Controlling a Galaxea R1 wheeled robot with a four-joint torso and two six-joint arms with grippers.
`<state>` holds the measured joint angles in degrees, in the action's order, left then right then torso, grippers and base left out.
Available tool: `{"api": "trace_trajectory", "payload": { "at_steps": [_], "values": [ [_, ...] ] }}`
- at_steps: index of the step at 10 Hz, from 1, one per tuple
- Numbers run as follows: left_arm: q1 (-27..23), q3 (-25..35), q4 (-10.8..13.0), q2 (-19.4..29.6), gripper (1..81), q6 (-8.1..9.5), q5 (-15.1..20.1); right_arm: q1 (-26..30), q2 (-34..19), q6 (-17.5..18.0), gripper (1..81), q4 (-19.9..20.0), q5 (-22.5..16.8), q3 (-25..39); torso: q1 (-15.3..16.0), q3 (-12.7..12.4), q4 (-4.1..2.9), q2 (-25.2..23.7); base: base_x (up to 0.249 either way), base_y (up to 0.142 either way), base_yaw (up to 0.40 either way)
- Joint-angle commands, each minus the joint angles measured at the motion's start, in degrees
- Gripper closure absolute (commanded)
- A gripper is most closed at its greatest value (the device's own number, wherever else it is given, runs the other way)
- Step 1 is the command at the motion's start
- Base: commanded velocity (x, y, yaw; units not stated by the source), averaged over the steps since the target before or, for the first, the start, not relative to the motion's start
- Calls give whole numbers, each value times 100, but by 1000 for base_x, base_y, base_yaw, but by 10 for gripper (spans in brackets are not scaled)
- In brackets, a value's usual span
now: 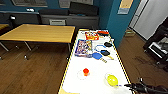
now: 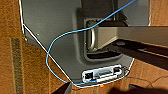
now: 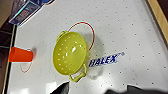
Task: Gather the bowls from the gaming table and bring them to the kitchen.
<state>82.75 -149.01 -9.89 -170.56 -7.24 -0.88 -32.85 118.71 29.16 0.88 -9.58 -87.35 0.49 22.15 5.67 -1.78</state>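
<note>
Progress: nothing collected yet, both bowls sit on the desk (image 1: pixel 75 85). Yellow-green bowl (image 1: pixel 112 80) near the near right edge, orange-red bowl (image 1: pixel 86 72) mid-width, a bit farther in. Right hand (image 1: pixel 128 85) just beside the yellow-green one, not touching; its fingers are apart. Left hand: state can't be told. Kitchen leg all remains. Desk's near end cut off.

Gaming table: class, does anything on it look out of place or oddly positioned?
Yes. The yellow-green bowl rests tilted on the gaming table, and its wall is perforated like a colander. The orange-red bowl stands apart.
</note>
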Motion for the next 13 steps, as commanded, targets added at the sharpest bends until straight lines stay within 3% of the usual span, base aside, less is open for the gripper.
{"api": "trace_trajectory", "payload": {
  "at_steps": [1, 8, 13],
  "values": [
    [-44, 29, -57, -58, 10, 21, 448, 652, -134, 327, 10, 97, -158, -264, 0, 0, 0, 0, 0, 0, 0],
    [-61, -76, -57, -66, 10, 21, 448, 802, 638, 1681, 10, 88, -140, -1204, 0, 2, 0, 0, 0, 0, 0],
    [-78, -76, -57, -66, 10, 21, 457, 881, 1140, 1786, 10, 114, -140, -1785, 2, 2, 0, 2, 0, 0, 0]
  ]
}}
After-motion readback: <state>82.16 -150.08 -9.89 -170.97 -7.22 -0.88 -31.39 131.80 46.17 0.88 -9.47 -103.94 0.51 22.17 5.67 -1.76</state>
